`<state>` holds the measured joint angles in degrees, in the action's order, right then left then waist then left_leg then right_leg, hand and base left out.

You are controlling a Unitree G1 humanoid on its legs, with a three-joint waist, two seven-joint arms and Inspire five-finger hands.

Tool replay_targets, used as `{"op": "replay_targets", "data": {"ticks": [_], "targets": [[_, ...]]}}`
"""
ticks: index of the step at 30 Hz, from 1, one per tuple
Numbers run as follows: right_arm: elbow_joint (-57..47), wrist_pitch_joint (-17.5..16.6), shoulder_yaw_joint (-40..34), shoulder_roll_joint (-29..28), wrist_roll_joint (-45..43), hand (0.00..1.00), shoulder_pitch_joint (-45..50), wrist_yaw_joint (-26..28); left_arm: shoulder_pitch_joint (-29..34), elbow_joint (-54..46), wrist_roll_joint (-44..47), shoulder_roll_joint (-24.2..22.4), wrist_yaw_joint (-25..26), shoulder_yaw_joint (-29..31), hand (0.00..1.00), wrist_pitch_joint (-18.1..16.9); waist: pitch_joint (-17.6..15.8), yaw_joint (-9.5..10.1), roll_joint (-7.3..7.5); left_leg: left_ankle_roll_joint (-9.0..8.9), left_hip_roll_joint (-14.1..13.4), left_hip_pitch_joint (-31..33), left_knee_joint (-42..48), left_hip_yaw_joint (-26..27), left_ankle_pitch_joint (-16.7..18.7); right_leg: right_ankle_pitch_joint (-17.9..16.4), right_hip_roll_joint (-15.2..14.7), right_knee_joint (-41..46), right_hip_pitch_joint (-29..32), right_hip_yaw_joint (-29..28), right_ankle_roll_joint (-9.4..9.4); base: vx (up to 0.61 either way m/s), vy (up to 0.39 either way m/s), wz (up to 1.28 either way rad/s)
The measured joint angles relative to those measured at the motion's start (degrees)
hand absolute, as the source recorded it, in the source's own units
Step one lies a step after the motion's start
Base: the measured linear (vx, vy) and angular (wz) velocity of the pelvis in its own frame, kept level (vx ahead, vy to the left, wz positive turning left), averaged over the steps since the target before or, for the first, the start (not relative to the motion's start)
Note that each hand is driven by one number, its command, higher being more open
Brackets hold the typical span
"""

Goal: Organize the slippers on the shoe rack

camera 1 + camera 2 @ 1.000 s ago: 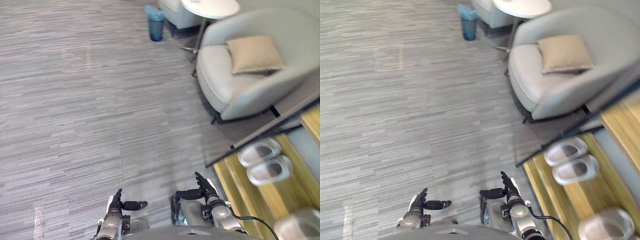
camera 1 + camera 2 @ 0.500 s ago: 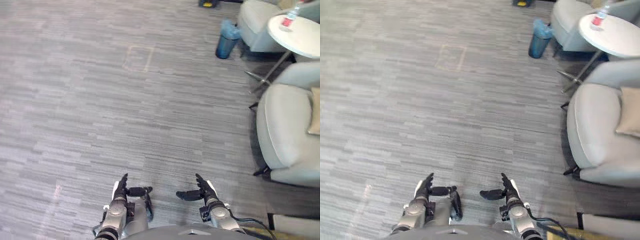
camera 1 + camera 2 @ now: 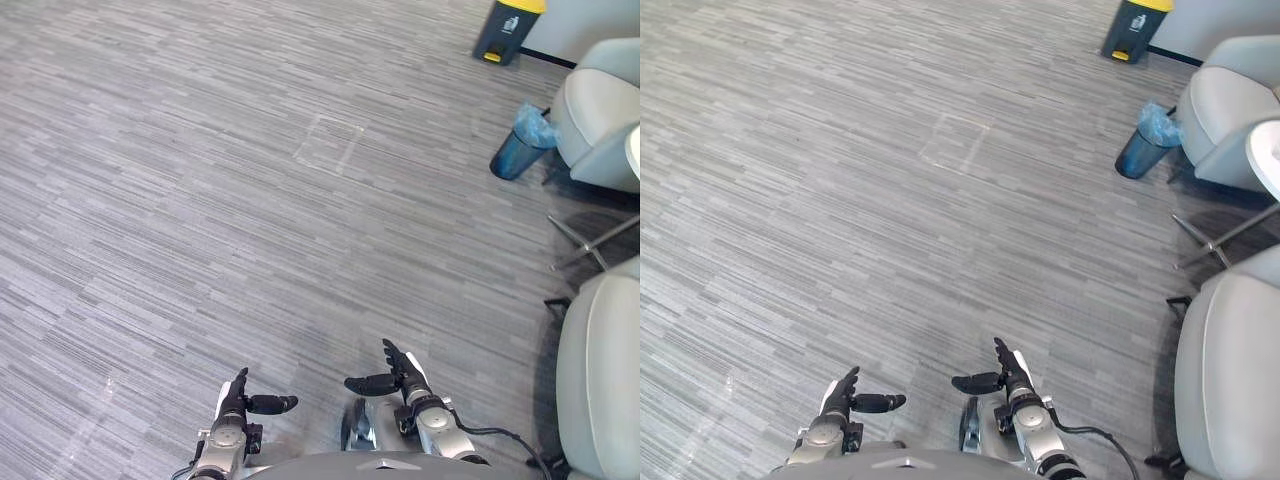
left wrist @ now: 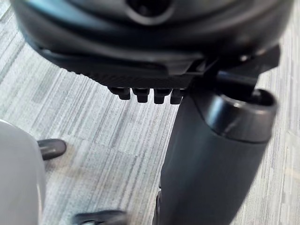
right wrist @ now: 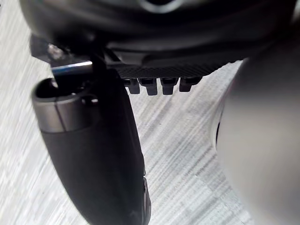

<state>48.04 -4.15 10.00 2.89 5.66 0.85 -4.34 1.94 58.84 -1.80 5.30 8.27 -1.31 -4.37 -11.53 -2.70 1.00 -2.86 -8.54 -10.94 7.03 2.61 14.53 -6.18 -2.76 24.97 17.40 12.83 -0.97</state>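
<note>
Low at the bottom centre, over grey carpet [image 3: 200, 200], the left hand [image 3: 236, 403] and right hand [image 3: 404, 377] hang with fingers straight, both empty. A blue bin [image 3: 518, 150] stands upper right, and a grey armchair [image 3: 600, 370] sits at the right edge.

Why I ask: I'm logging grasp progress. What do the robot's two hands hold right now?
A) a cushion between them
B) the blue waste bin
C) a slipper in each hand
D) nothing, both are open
D: the left hand and the right hand show straight fingers with nothing in them, above the grey carpet floor.
</note>
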Motion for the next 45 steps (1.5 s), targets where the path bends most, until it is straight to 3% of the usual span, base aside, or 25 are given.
{"op": "replay_targets", "data": {"ticks": [3,6,7,8,10,13,14,16,17,20,21,22,23,26,29,30,32,34,35,36,37,38,40,43,45], "targets": [[0.02,0.69,-1.67,0.18,0.01,1.00,0.22,-0.08,-0.03,-0.07,-0.11,-1.25,-0.46,0.15,1.00,-0.07,0.14,-0.91,-0.25,-3.10,0.03,-0.42,2.73,-0.64,-2.77,-6.33,-1.27,4.81,-0.76,1.24,-1.22,0.47,-0.288,0.29],[-2.98,1.53,-2.03,0.73,0.00,1.00,2.88,-0.08,-0.07,-2.57,-0.20,-3.35,-0.71,3.88,1.00,-0.10,-0.08,-0.56,-1.59,-9.30,-3.58,11.01,33.41,-2.34,-5.72,-7.26,1.57,-4.54,-12.00,3.75,-1.44,0.37,-0.214,0.40],[-3.66,1.53,-1.97,0.65,0.00,1.00,3.43,-0.11,0.39,-3.85,-0.22,-3.71,-0.72,4.73,1.00,-0.21,-0.09,-0.27,-1.83,-9.55,-4.69,13.28,39.81,-1.47,-5.10,-7.32,2.49,-6.42,-14.36,3.80,-1.75,0.31,-0.114,-0.02],[-4.04,1.48,-1.93,0.04,-0.13,1.00,4.20,-0.14,1.20,-5.91,-0.14,-3.89,-0.57,5.60,1.00,-0.43,0.07,0.41,-1.90,-8.04,-6.70,17.19,48.14,1.20,-3.78,-7.56,3.82,-9.31,-18.77,3.58,-2.19,0.47,-0.143,-0.20],[-3.76,1.52,-2.04,-1.13,-0.28,1.00,4.71,-0.32,1.29,-7.45,-0.03,-3.74,-0.48,5.99,1.00,-0.65,0.72,2.30,-1.27,-4.20,-7.54,23.20,47.34,7.43,-0.36,-7.58,4.61,-13.99,-24.44,1.43,-2.14,0.44,-0.057,-0.52],[-2.06,1.49,-2.09,-1.44,-0.26,1.00,3.32,-0.47,0.82,-8.02,0.04,-3.68,-0.39,6.21,1.00,-1.31,0.52,2.99,-0.87,-1.94,-2.56,27.82,22.86,9.36,-1.75,-7.37,2.69,-18.44,-28.46,-1.80,-0.63,0.51,0.101,-0.71],[-0.40,1.60,-2.14,-1.27,-0.17,1.00,2.88,-0.56,0.59,-7.98,0.13,-3.28,-0.33,6.21,1.00,-1.36,0.51,3.90,-0.55,0.75,0.01,27.20,17.19,9.08,-9.36,-7.81,1.17,-19.27,-29.93,-3.59,0.66,0.53,0.158,-0.63],[1.95,1.92,-2.04,-1.85,0.16,1.00,2.82,-0.71,-0.26,-6.99,0.10,-2.30,0.13,6.22,1.00,-1.42,1.43,3.51,1.69,2.18,2.25,24.78,15.13,10.81,-8.20,-6.03,-1.65,-20.23,-30.57,-5.11,3.99,0.52,0.137,-0.25],[2.59,2.19,-2.04,-1.92,1.07,1.00,2.89,-0.69,-0.40,-6.58,0.09,-2.07,0.13,6.23,1.00,-1.36,1.45,3.68,1.77,2.88,2.06,24.72,16.80,11.23,-7.04,-5.09,-2.04,-19.05,-30.50,-6.32,5.29,0.55,0.185,-0.16],[2.97,2.67,-2.13,-1.96,1.67,1.00,2.43,-0.70,0.46,-3.77,0.06,-1.02,0.09,6.24,1.00,-0.41,1.57,3.67,2.30,4.12,2.79,18.36,17.37,13.84,-4.23,-3.61,-3.81,1.04,-25.13,-8.79,6.19,0.61,0.227,-0.30],[2.71,2.54,-2.42,-1.90,1.88,1.00,2.19,-0.72,1.03,-3.40,0.04,-0.65,0.17,5.56,1.00,-0.38,1.53,3.20,2.31,4.57,3.81,12.30,11.10,13.21,-3.44,1.94,-5.16,15.62,-19.50,-8.15,5.62,0.41,0.153,-0.03],[2.73,2.35,-2.65,-1.97,2.07,1.00,2.10,-0.74,0.98,-3.30,0.04,-0.36,0.20,4.88,1.00,-0.33,1.31,2.78,2.07,4.59,4.19,10.52,9.07,12.83,-3.27,0.57,-5.43,20.27,-17.42,-8.11,4.93,0.60,0.135,0.29],[2.76,2.15,-2.58,-1.95,2.14,1.00,1.56,-0.60,0.68,-2.55,0.04,0.15,0.41,3.67,1.00,0.03,1.07,1.73,2.40,4.02,4.46,4.97,4.07,11.28,-2.50,-6.63,-5.02,29.94,-10.86,-6.79,1.99,0.48,0.039,0.31],[1.72,1.60,-2.44,-1.74,2.13,1.00,0.81,-0.54,0.63,-2.06,0.04,-0.02,0.60,3.69,1.00,0.57,0.44,0.94,1.40,4.01,1.71,0.35,2.11,11.06,-2.46,-11.12,-1.90,25.92,-3.22,-3.07,-0.12,0.44,-0.062,0.27],[0.12,0.88,-2.41,-1.34,2.11,1.00,0.96,-0.62,0.66,-2.02,0.03,-0.01,0.56,3.67,1.00,0.63,0.09,-0.27,1.78,2.44,-0.06,-2.83,2.17,9.80,-1.50,-6.44,0.10,4.78,0.55,-2.42,2.36,0.55,-0.191,0.48],[0.92,1.15,-2.80,-0.11,2.15,1.00,0.08,-0.59,0.36,-0.85,0.04,-0.90,0.45,3.62,1.00,0.77,-0.24,-0.44,0.62,-0.52,-1.60,-5.01,2.15,7.50,0.88,1.53,1.48,-0.41,-1.21,-1.18,-1.10,0.54,-0.189,0.29],[1.50,1.37,-4.50,-0.09,2.16,1.00,-1.22,-0.93,-0.25,-0.89,0.02,-1.56,0.00,3.69,1.00,0.68,-0.48,0.03,0.91,-0.21,0.48,-3.87,2.01,3.56,-1.24,-1.15,1.14,1.84,-0.68,-2.01,-1.62,0.40,-0.154,0.11],[1.54,1.87,-5.68,-0.20,2.14,1.00,-0.07,-1.18,-0.02,-1.13,-0.07,-2.36,-0.05,3.96,1.00,0.71,-0.39,-0.59,0.64,-1.50,0.12,-4.23,5.54,3.57,-2.86,-5.70,0.60,4.23,-2.18,-1.24,-2.22,0.43,-0.198,0.27],[-0.34,2.88,-6.49,0.02,2.10,1.00,1.62,-0.76,-0.43,-1.66,-0.18,-3.54,-0.10,5.31,1.00,0.72,-0.72,-0.84,-0.19,-3.94,-1.82,1.61,21.07,1.17,-3.87,-7.74,1.22,1.92,-6.78,0.18,-2.11,0.47,-0.204,0.50],[-1.31,3.06,-6.37,0.25,2.13,1.00,2.43,-0.90,-0.28,-3.46,-0.25,-4.36,-0.20,6.85,1.00,0.67,-0.93,-0.55,-0.75,-8.96,-4.00,8.64,36.97,-0.32,-6.19,-7.96,2.38,-1.18,-10.79,0.84,-2.24,0.47,-0.186,0.42],[-1.39,3.07,-6.32,0.27,2.11,1.00,2.55,-0.93,-0.12,-4.27,-0.25,-4.62,-0.21,7.38,1.00,0.65,-1.01,-0.37,-0.89,-9.34,-4.75,10.43,41.30,-0.22,-6.04,-8.00,2.86,-2.01,-12.05,0.85,-2.29,0.38,-0.103,-0.01],[-1.41,3.22,-5.83,0.01,2.07,1.00,2.77,-0.97,0.62,-6.88,-0.24,-5.00,-0.10,9.08,1.00,0.50,-1.15,0.41,-1.18,-9.09,-7.53,16.15,52.81,1.92,-4.92,-8.11,4.29,-5.75,-17.43,0.43,-2.56,0.38,-0.056,-0.26],[-1.40,3.24,-5.74,-0.91,2.05,1.00,3.47,-1.03,1.26,-8.59,-0.18,-4.93,-0.03,9.53,1.00,0.00,-0.40,1.84,-0.51,-5.55,-9.05,21.19,52.07,7.34,-2.87,-8.06,4.55,-10.46,-22.96,-1.30,-2.47,0.42,-0.026,-0.47],[-1.08,3.62,-6.31,-1.90,2.03,1.00,3.07,-1.09,0.92,-9.06,-0.02,-5.32,-0.06,9.56,1.00,-0.56,-0.37,2.80,-0.75,-3.03,-6.81,24.55,31.34,11.24,-1.22,-7.67,2.99,-14.47,-28.13,-3.97,-1.11,0.45,0.081,-0.55],[-1.01,3.79,-6.67,-2.49,2.04,1.00,3.11,-1.25,0.76,-9.13,-0.01,-5.27,-0.07,9.58,1.00,-0.58,-0.50,3.04,-0.50,-1.73,-3.97,25.07,20.46,10.22,-3.85,-8.13,1.47,-14.61,-29.33,-4.82,-0.04,0.44,0.201,-0.38]]}}
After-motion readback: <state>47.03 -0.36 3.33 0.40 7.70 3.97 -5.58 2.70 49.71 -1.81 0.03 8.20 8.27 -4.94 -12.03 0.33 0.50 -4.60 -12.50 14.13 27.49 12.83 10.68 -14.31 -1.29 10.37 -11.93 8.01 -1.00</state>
